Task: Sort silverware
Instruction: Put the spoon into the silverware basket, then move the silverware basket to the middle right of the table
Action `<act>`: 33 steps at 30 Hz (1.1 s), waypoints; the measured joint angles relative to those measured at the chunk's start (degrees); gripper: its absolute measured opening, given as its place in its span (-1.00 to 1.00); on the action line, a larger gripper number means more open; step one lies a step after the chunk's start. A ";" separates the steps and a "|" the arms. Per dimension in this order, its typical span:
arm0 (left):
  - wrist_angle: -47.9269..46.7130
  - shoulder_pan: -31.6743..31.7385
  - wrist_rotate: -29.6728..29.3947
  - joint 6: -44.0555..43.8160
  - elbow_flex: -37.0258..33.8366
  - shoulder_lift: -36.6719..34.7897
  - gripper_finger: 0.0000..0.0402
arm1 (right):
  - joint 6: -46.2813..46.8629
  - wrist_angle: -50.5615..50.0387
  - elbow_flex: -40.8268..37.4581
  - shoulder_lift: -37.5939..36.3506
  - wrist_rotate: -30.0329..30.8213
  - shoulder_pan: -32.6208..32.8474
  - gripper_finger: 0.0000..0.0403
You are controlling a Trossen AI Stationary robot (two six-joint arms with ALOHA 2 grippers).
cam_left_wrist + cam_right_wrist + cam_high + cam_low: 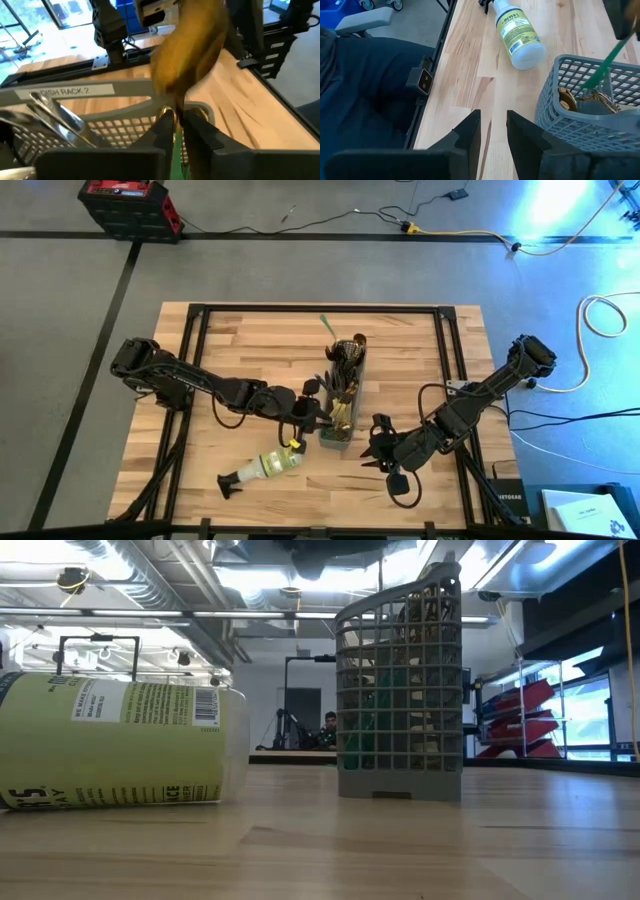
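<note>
The grey mesh caddy stands mid-table, full of gold and dark silverware standing upright in its compartments. My left gripper hovers over the caddy's near end, shut on a green-handled piece with a gold head. Its green handle slants down into the caddy. Another green handle sticks out past the caddy's far end. My right gripper hangs open and empty to the right of the caddy, above bare wood. My left gripper pinches the green handle between its two fingers, just below the gold head. The fingers come from the table's left, slanting slightly down, and lie across the handle. The piece stands steeply tilted, head up, its lower end down inside the caddy.
A spray bottle with a yellow-green label lies on its side near the front edge, left of the caddy, nozzle toward the table's left. A black frame runs round the tabletop. Bare wood lies at the far left and far right of the caddy.
</note>
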 joint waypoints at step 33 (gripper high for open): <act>-24.35 -2.78 -21.36 -4.35 -8.68 -11.98 -0.69 | 8.28 -9.98 -21.57 1.90 30.09 -7.37 -0.97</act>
